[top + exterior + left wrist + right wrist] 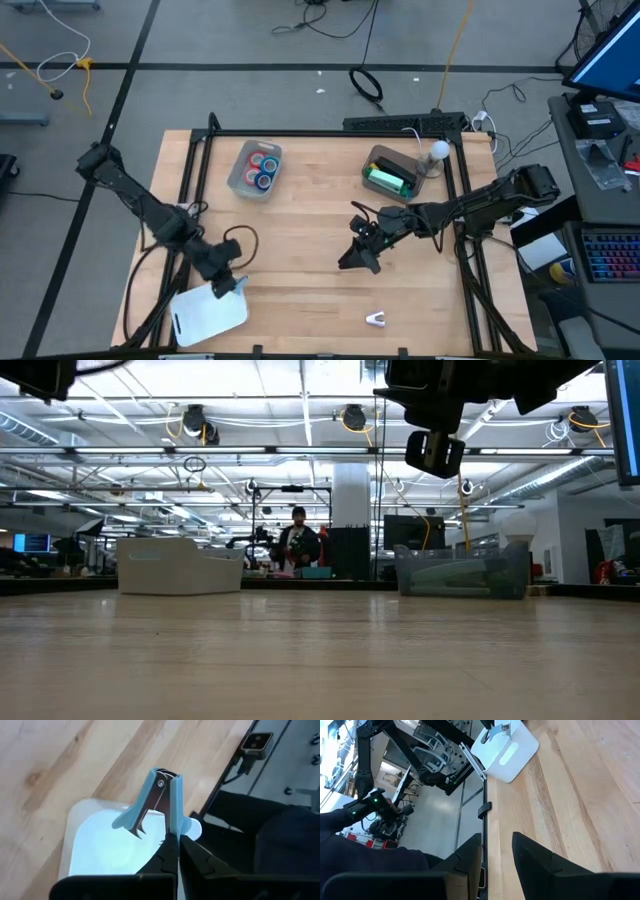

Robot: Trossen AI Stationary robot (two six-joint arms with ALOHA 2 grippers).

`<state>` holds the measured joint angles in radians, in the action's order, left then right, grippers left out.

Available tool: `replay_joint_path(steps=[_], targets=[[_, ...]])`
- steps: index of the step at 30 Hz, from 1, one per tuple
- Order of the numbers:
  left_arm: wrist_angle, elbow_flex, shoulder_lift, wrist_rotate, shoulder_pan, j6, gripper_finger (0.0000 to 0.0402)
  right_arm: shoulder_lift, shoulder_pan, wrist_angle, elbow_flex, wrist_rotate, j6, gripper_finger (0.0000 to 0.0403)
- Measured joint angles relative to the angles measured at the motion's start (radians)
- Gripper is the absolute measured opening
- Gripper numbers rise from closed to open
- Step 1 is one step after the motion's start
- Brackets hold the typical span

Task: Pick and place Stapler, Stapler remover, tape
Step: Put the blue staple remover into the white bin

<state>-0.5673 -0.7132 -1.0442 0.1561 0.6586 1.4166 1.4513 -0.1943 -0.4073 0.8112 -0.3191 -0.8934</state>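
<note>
Left gripper (172, 847) pinches a light-blue stapler remover (156, 802) by one wing and hangs it over the white bin (205, 315) at the near left corner, apparently lined up for a drop. Right gripper (362, 255) hovers mid-table, fingers spread and holding nothing. A second remover (375, 319) lies loose near the front edge (probably next). Tape rolls (264, 167) sit in the far clear bin (240, 178), a green stapler (388, 180) in the bin to its right. Bare wooden tabletop (300, 240); a person (297, 543) stands far back in the workshop.
</note>
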Motion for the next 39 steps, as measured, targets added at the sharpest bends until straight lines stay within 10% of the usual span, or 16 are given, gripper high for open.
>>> replay_joint_path(steps=[19, 29, 39], targets=[[-0.221, -0.135, 0.071, -0.280, 0.135, 0.031, 0.0000, 0.000, 0.024, -0.007, 0.000, 0.007, -0.010, 0.0100], [-0.249, -0.163, -0.112, -0.048, 0.205, 0.103, 0.0000, 0.000, 0.023, -0.007, 0.000, 0.042, 0.000, 0.0100], [-0.314, -0.162, -0.280, -0.082, 0.241, 0.164, 0.0000, 0.000, 0.032, -0.009, 0.000, 0.064, 0.027, 0.0100]])
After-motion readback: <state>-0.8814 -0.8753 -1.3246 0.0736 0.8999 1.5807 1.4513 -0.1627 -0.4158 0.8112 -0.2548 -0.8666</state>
